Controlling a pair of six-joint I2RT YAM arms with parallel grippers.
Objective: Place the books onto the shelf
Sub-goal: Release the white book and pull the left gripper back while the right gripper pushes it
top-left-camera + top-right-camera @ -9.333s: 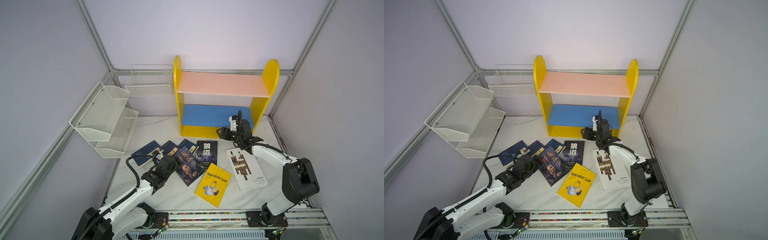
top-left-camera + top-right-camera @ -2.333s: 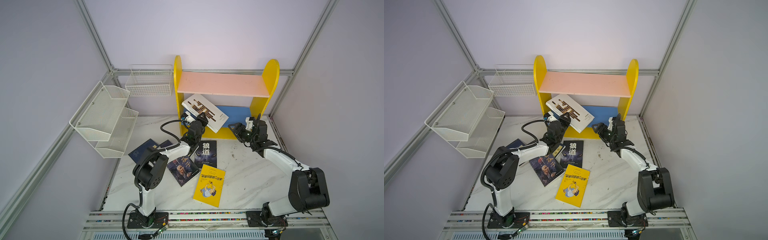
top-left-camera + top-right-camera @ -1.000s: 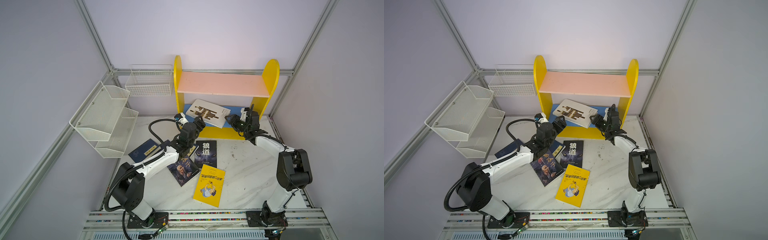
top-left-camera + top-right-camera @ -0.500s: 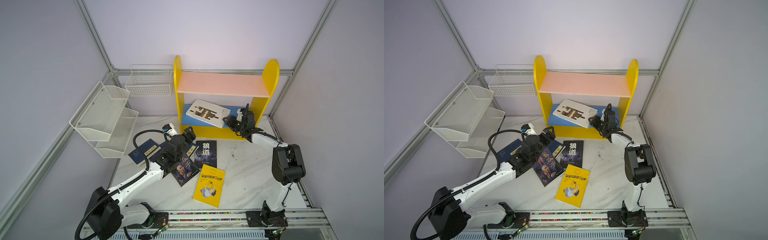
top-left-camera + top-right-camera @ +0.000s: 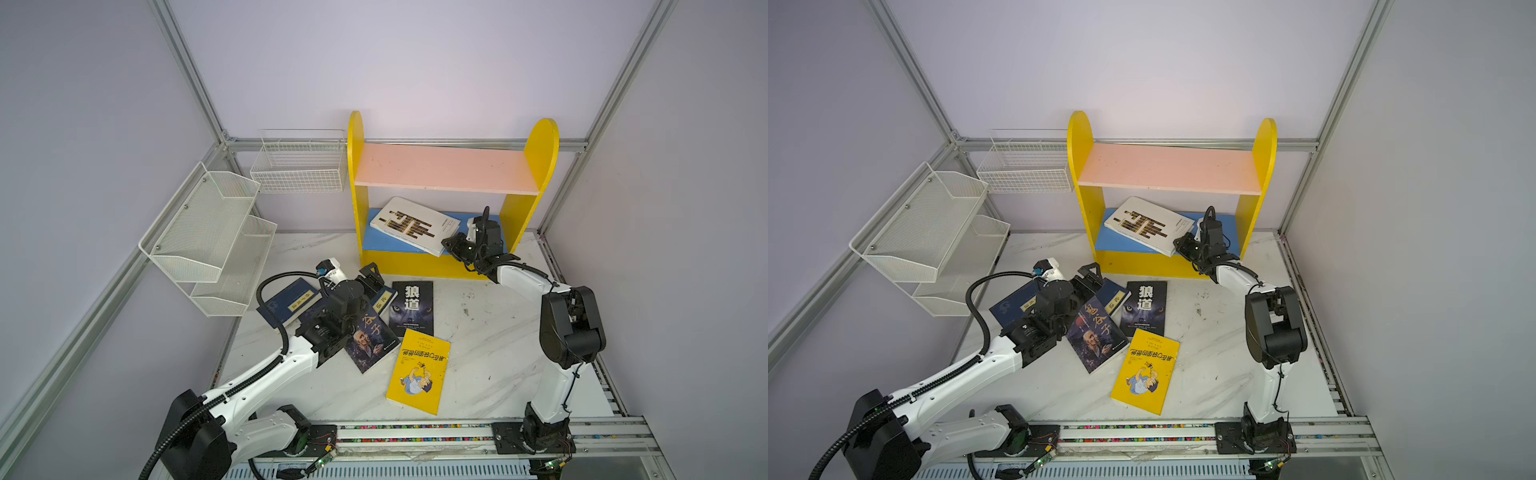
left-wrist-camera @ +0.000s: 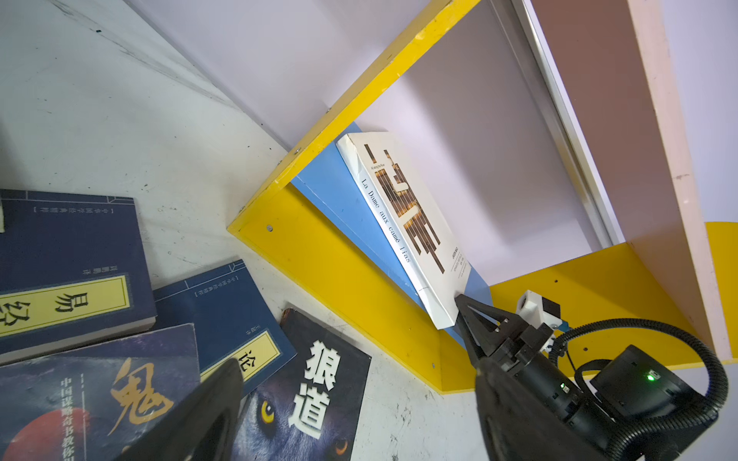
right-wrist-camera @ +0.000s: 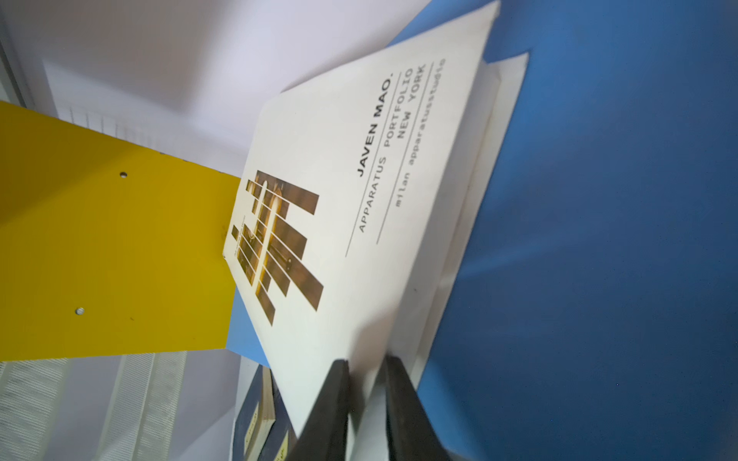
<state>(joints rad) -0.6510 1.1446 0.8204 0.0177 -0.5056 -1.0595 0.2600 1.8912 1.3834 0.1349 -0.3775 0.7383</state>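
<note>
Nearest me the yellow book [image 5: 417, 372] lay flat on the table [image 5: 478, 332]. Past it lay the portrait book [image 5: 370, 336], the wolf book [image 5: 412, 307] and the three navy books [image 5: 291, 301] I could see, overlapping in a loose fan. My left gripper [image 5: 371, 277] hung over that fan with its fingers spread wide and nothing in them.

Further on, at the shelf [image 5: 415, 264], my right gripper [image 5: 448, 244] was pinched shut on the near corner of the white book [image 5: 415, 224]. That book lay askew on the blue board [image 5: 374, 245], cover up, with the held corner jutting past the board's front edge. I judged the step to be seating this one book, with the rest left on the table. The next move, I thought, called for easing that corner inward until the whole book sat on the board. Then I would let go and back straight out so as not to drag it off. The pink board [image 5: 444, 170] above was bare.

The table was pale and marbled, scuffed in places. Beyond hung a mesh rack [image 5: 208, 232] and a wire basket [image 5: 299, 166], on lilac walls [image 5: 415, 62] with metal framing [image 5: 187, 70].
</note>
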